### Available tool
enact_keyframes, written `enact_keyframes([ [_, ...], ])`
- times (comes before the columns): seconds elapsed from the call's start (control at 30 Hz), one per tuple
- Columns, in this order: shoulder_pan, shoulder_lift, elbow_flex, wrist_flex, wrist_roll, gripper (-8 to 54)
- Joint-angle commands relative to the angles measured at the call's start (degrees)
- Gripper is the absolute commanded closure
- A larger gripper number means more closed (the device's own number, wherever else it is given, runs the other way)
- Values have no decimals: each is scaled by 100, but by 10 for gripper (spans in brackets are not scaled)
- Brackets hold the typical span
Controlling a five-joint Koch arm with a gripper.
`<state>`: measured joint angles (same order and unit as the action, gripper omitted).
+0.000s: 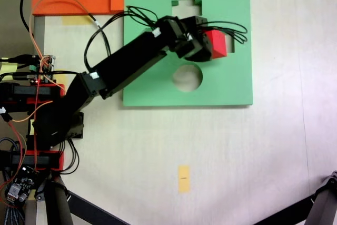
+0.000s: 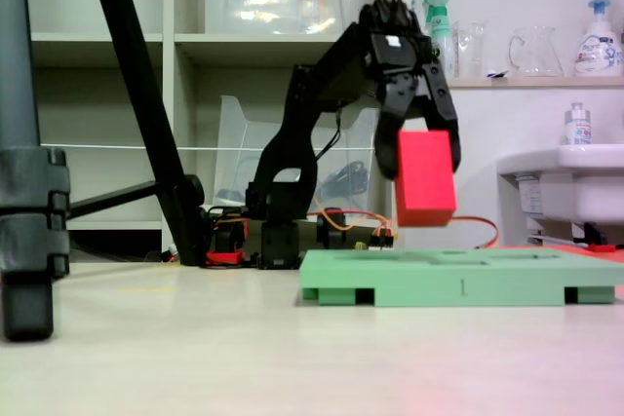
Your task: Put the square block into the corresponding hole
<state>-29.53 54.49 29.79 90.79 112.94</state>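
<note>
Aloft, gripper (image 2: 426, 143) around square block (image 2: 425, 178)

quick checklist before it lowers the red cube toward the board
1. Grip: the gripper is clamped on the red cube: ok.
2. Height: cube hangs clear above the green foam board: ok.
3. Tilt: cube leans slightly in the side-on fixed view: not ok.
4. Alignment: in the top-down fixed view the cube covers the spot; square hole hidden: cannot tell.
5. Round cut-out and stepped cut-out unobstructed: ok.
</note>
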Motion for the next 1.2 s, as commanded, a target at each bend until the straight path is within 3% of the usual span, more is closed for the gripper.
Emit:
enact_keyframes([
  [0.0, -132, 70, -378, -483, 299, 534],
  [0.3, -229, -281, -501, -949, 1283, 534],
  [1.17, -334, -1002, -624, -1090, 1239, 533],
])
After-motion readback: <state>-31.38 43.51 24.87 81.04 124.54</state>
